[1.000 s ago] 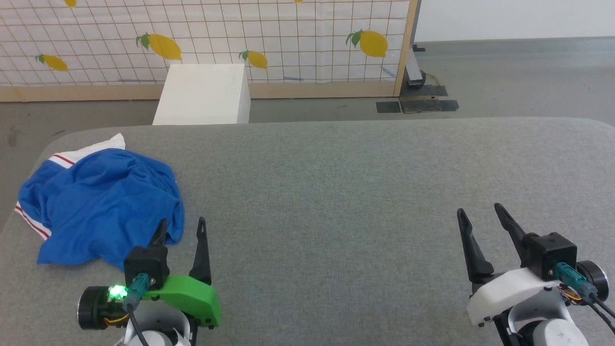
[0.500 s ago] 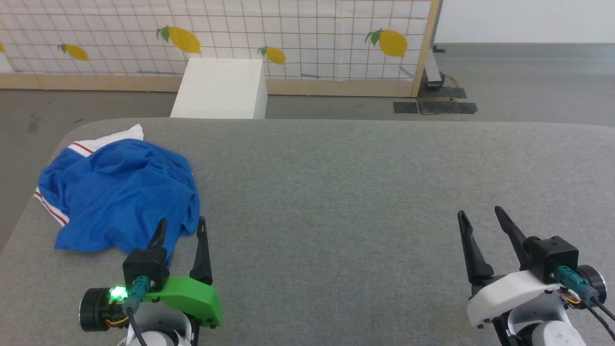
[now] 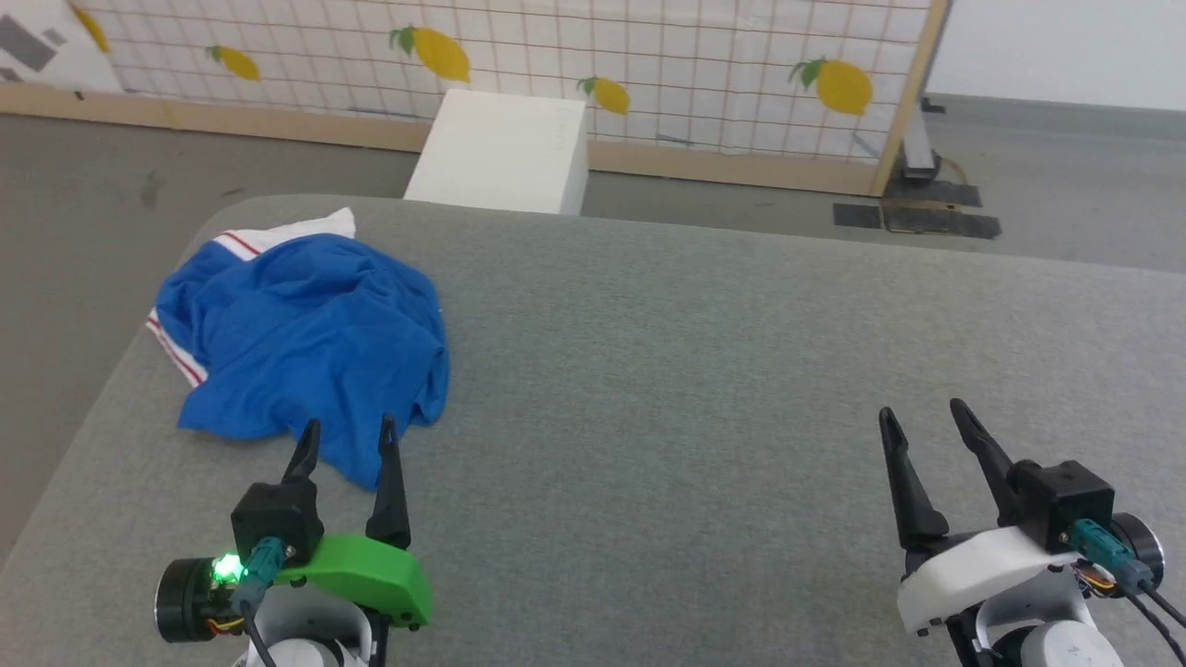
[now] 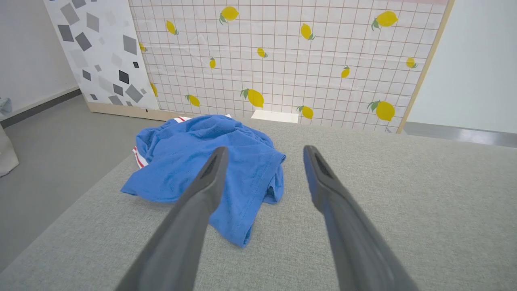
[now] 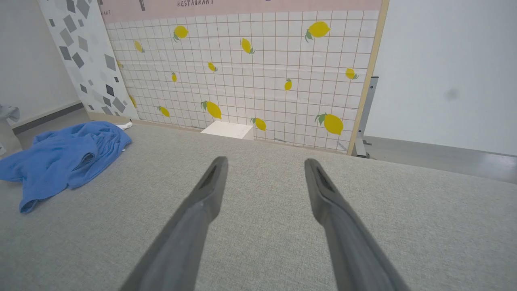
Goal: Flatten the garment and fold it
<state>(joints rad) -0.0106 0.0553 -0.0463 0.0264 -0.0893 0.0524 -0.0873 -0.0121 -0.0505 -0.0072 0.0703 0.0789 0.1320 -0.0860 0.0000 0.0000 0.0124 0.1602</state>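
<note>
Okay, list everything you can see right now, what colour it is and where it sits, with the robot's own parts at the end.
garment: one, royal blue with a white, red-striped sleeve, crumpled in a heap on the table's far left part
table: one, grey fabric-covered, across the foreground
box: one, white, on the floor behind the table
lemon panel: one, white grid with yellow lemons, wooden frame, standing behind the box
patterned panel: one, white with grey shapes, left of the lemon panel
tape patches: a few, black, on the grey floor at the lemon panel's right end
left gripper: one, green mount, open, at the garment's near edge
right gripper: one, white mount, open, over bare table at the right
</note>
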